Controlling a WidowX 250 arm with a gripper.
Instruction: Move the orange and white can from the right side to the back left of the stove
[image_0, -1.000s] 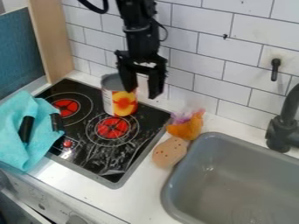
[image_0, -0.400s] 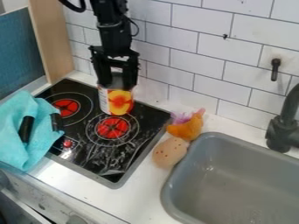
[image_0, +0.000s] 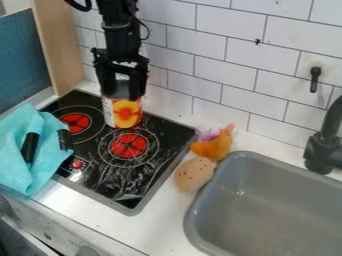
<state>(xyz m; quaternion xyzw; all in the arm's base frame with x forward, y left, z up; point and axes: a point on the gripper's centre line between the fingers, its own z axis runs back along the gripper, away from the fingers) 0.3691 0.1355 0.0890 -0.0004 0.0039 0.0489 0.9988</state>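
One gripper, fingers apart, stood at one can, contents hidden, on one stove, far left; two black pieces lay on one cloth; one sink, right.

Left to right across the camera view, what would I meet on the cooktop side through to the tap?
Teal cloth → can with the red and yellow label → spotted tan toy → black faucet.

The counter and stovetop carry a can, cloth, orange toy and speckled toy.
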